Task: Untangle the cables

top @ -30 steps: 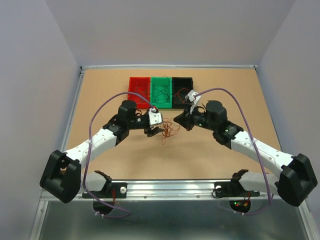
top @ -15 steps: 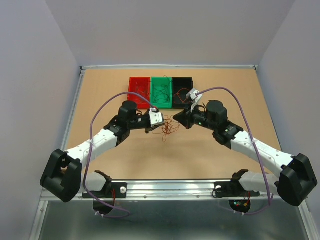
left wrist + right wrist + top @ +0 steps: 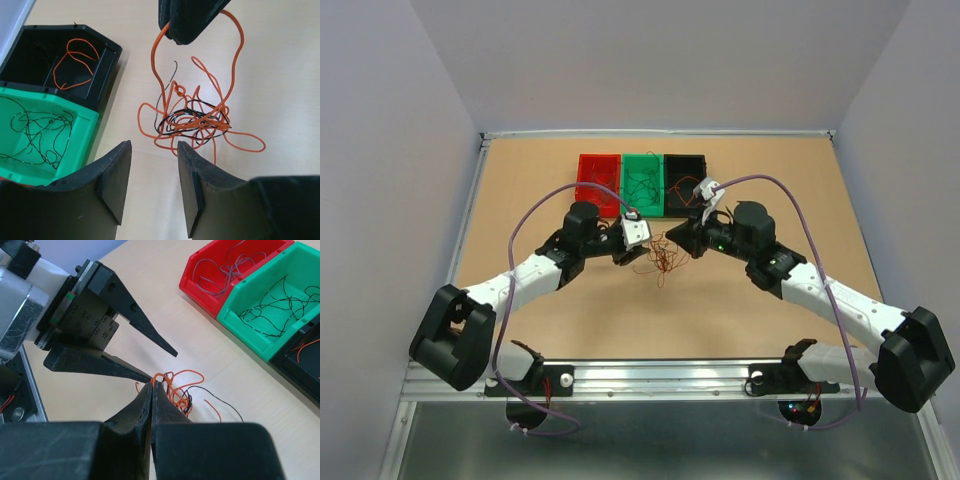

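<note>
The right fingers (image 3: 131,412) are pressed together on an orange strand of the cables (image 3: 195,120). They pinch its top loop and hold it up, so the rest of the clump hangs below and stays in the air, clear of the tan surface (image 3: 770,180), between the two arms and just in front of the bins. I judge the lift is meant to stretch the knot so that a second grip can draw one wire free. The left fingers (image 3: 114,175) stand apart and hold nothing; they are aimed at the clump from the opposite side, close to it. Beyond lie a red bin (image 3: 200,292), a green bin (image 3: 245,332) and a black bin (image 3: 107,70), each holding loose wires, probably strands sorted out of the clump. No brand, label or writing can be read.
</note>
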